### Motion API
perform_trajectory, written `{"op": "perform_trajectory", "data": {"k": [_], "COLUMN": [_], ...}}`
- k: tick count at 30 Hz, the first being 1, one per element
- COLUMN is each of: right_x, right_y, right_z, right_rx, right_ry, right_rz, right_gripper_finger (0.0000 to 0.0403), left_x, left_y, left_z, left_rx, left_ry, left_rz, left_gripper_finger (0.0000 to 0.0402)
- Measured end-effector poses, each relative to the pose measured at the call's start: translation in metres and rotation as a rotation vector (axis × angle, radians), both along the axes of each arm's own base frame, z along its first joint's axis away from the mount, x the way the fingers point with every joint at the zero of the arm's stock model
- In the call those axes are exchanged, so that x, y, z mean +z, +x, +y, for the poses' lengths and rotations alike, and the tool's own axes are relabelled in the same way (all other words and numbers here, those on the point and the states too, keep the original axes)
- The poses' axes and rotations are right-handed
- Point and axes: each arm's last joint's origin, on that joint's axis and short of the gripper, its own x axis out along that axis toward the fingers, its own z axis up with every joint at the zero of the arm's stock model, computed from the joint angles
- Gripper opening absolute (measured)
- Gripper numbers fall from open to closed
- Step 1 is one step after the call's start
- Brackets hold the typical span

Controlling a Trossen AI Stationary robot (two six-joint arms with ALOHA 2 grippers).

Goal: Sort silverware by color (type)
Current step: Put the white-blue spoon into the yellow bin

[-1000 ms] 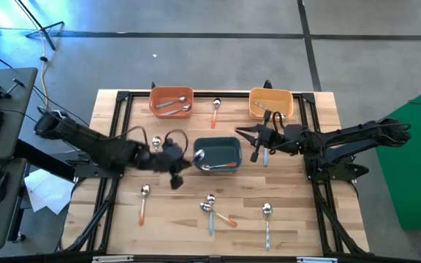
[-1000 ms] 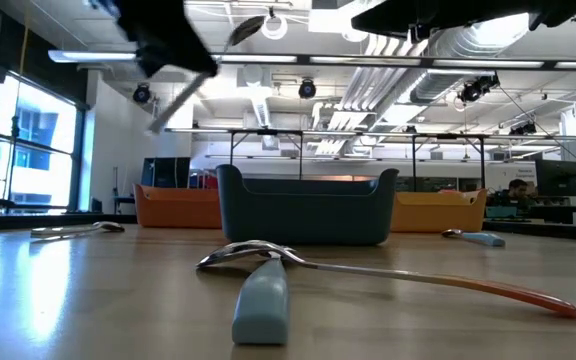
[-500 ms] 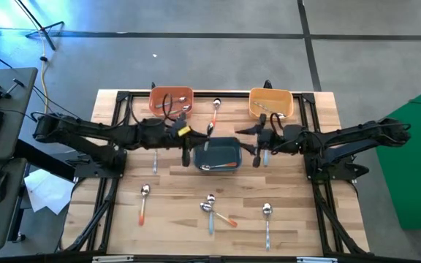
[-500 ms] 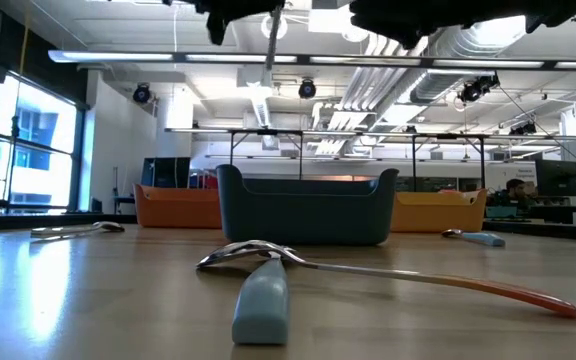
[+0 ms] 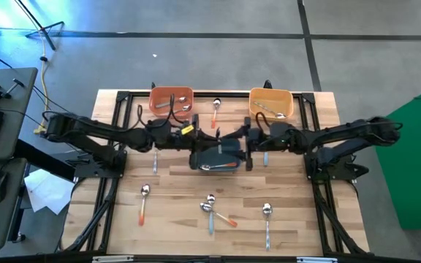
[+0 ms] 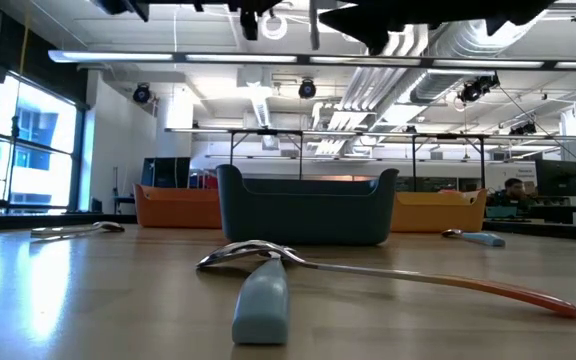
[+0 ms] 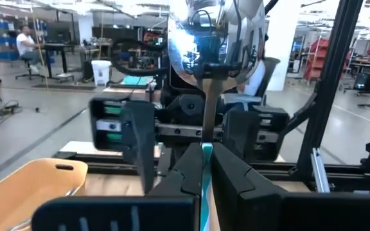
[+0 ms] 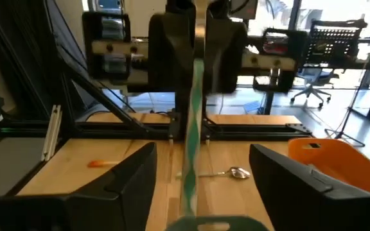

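Observation:
My left gripper (image 5: 214,145) reaches level over the dark blue bin (image 5: 225,157) and is shut on a light-blue-handled spoon (image 7: 216,38). The spoon's shiny bowl stands above the fingers. Its blue handle (image 8: 191,128) runs down below them. My right gripper (image 5: 245,148) faces the left one from the table's right side. It is open (image 8: 201,154), with one finger on either side of the blue handle and a clear gap to each. Silverware lies in the orange bin (image 5: 171,101) and the yellow bin (image 5: 271,102), and a spoon lies in the blue bin. My left gripper pinches the spoon between its two fingers where the metal neck meets the blue handle (image 7: 205,149). The fingers come level from the table's left and lie across the spoon. The spoon is lifted clear above the blue bin, roughly upright, bowl up.
Loose spoons lie on the table: an orange-handled one (image 5: 143,204) near left, a crossed blue and orange pair (image 5: 212,208) at the near middle, a silver one (image 5: 267,219) near right, an orange one (image 5: 215,113) between the far bins, and a blue one (image 5: 265,155) under my right arm.
My left gripper has swung from left of the blue bin toward the table's right and far side, risen a little and tipped up from pointing down to level. It carries the spoon over the bin. My right gripper has moved a little toward the left one.

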Motion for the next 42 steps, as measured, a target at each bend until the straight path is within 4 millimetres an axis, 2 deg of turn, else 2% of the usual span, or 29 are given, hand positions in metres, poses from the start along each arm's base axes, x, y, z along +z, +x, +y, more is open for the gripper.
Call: {"op": "perform_trajectory", "data": {"k": [6,11,15,22,24,29,35,42], "right_x": [0.0023,0.0037,0.0022,0.0026,0.0027,0.0025,0.0026,0.0022], "right_y": [0.0087,0.0088,0.01,0.0108,0.0108,0.0108,0.0108,0.0108], "right_z": [0.0004,0.0006,0.0006,0.0001,-0.0005,-0.0005,-0.0005,-0.0006], "right_rx": [0.008,0.016,0.018,-0.01,-0.017,-0.022,-0.022,-0.021], "right_ry": [0.002,-0.019,-0.046,-0.081,-0.08,-0.083,-0.083,-0.084], "right_rz": [0.031,0.022,0.027,0.016,0.015,0.017,0.017,0.02], "right_gripper_finger": [0.0249,0.0223,0.0167,0.0034,0.0014,0.0032,0.0012,0.0018], "left_x": [0.0008,0.0017,0.0027,0.0032,0.0033,0.0031,0.0031,0.0031], "left_y": [0.0031,0.003,0.0029,0.0028,0.0027,0.0028,0.0028,0.0028], "left_z": [-0.0002,-0.0002,-0.0002,0.0001,0.0002,0.0005,0.0,0.0], "left_rx": [-0.006,-0.006,-0.006,-0.001,0.011,0.018,0.021,0.021], "left_ry": [0.009,0.009,0.004,0.011,0.016,0.012,0.034,0.034], "left_rz": [-0.05,-0.058,-0.069,-0.073,-0.073,-0.071,-0.071,-0.071], "left_gripper_finger": [0.0002,0.0002,0.0002,0.0002,0.0005,0.0015,0.0005,0.0004]}}
